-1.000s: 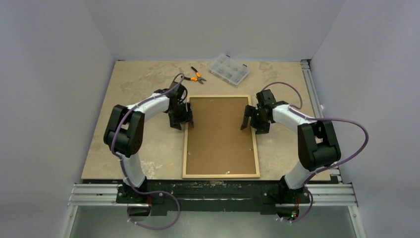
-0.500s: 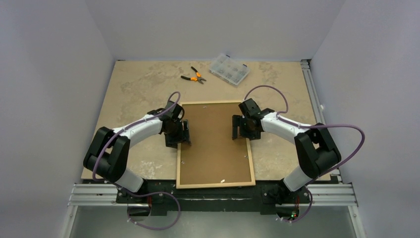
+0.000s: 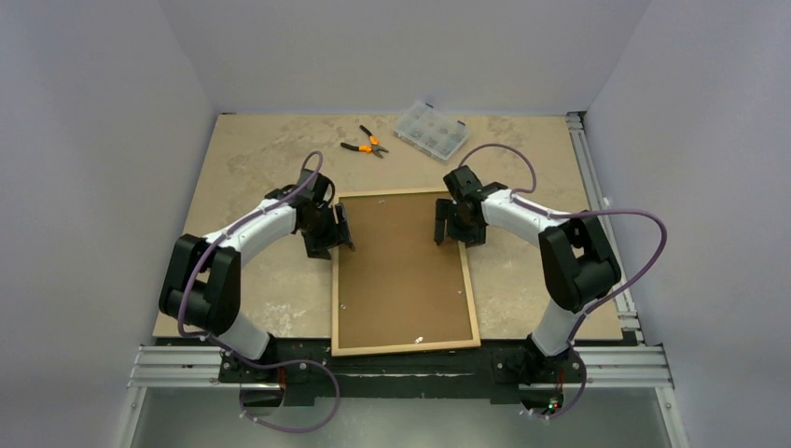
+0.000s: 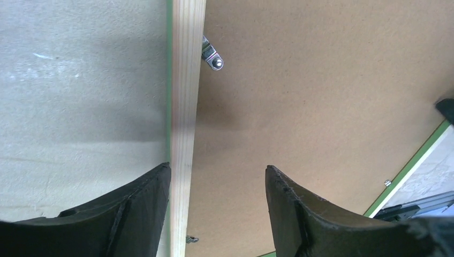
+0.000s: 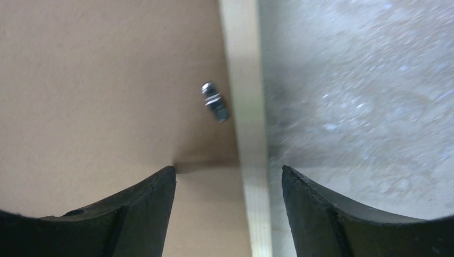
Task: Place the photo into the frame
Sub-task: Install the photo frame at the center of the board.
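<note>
The frame (image 3: 334,299) lies face down on the table, pale wood back up, with the brown fibreboard backing (image 3: 401,271) set in it. The photo is hidden. My left gripper (image 3: 339,233) is open over the frame's left rail near the far end; in the left wrist view (image 4: 218,167) its jaws straddle the wooden rail (image 4: 184,96), with a metal clip (image 4: 212,55) ahead. My right gripper (image 3: 446,224) is open over the right rail; in the right wrist view (image 5: 228,168) its jaws straddle the rail (image 5: 243,80) beside another clip (image 5: 215,103).
Orange-handled pliers (image 3: 366,146) and a clear plastic organiser box (image 3: 431,131) lie at the back of the table. The frame's near end reaches the table's front edge. Walls enclose the table on three sides.
The frame slid towards the near edge and a little left with both grippers. Since then it has stayed put and both grippers have moved back along its side rails.
</note>
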{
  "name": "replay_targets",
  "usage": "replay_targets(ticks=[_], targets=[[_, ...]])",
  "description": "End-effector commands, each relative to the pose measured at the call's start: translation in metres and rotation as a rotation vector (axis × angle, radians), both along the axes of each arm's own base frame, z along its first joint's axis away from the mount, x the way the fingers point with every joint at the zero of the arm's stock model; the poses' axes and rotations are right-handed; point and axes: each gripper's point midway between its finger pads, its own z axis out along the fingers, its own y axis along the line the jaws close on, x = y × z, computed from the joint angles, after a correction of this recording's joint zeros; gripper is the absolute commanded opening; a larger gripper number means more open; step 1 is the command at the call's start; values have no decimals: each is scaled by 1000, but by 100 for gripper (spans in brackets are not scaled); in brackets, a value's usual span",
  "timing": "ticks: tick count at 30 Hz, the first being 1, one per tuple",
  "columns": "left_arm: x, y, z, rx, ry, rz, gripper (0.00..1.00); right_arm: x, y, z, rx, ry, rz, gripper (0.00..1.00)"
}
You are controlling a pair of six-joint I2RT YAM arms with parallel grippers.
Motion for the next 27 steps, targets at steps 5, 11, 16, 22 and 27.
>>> replay_targets(ticks=[5,11,16,22,27], targets=[[0,-9,-18,-48,40,-19,60,42,-20,10,-13,-83,-17,66],[3,-13,-19,-73,39,-17,60,54,-26,2,-70,-75,6,64],[0,-13,-20,-75,39,-20,59,55,-21,-4,-51,-74,22,51],[-2,-13,-22,-74,41,-25,58,52,-23,-9,-63,-54,23,5],[-2,-15,-22,-88,43,-30,57,47,-24,-13,-56,-47,11,0]])
